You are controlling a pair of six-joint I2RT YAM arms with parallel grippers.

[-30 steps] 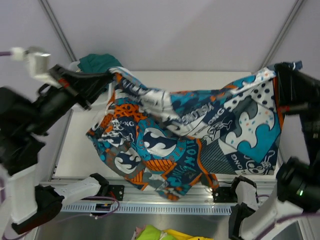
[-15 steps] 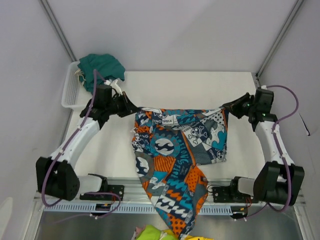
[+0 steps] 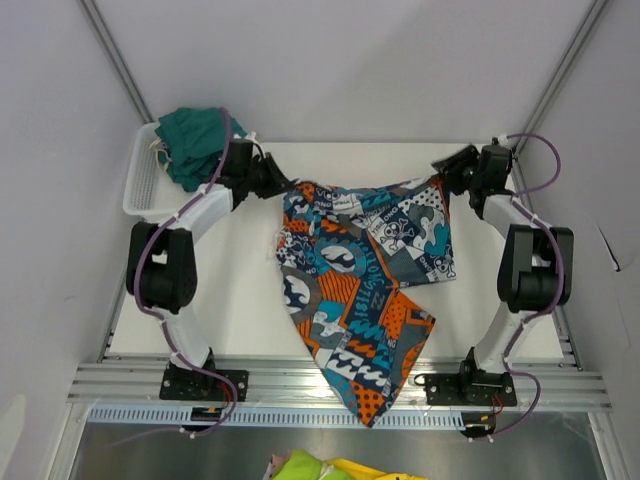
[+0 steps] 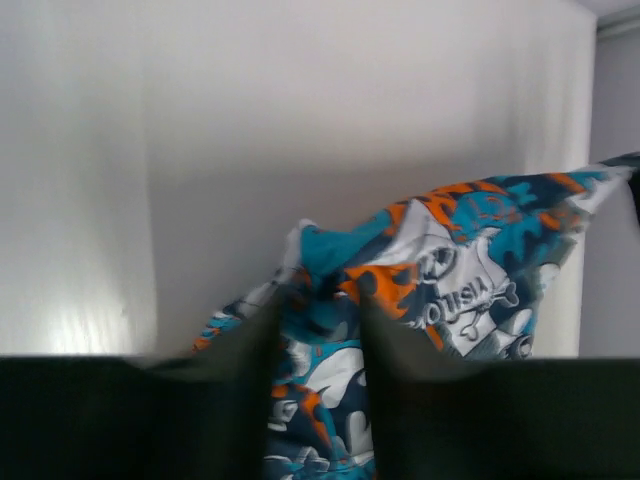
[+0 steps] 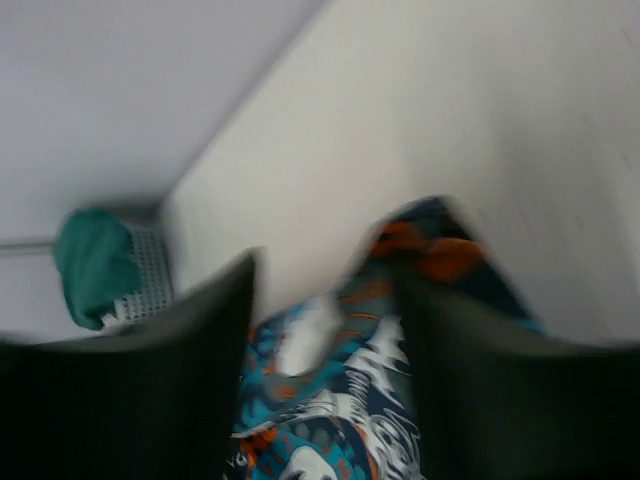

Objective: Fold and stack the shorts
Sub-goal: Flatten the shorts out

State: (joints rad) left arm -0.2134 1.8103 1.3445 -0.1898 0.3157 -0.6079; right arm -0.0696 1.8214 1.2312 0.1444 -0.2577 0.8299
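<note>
Patchwork shorts (image 3: 350, 270) stretched out, left fingers (image 4: 240, 400) and right fingers (image 5: 190, 390) releasing its far corners

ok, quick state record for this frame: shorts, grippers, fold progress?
patterned shorts: spread unfolded on the table, one leg overhanging the near edge
left gripper: opening at their far left corner
right gripper: opening at their far right corner
teal shorts: bunched in the white basket, far left of the table
stack: not started
</note>
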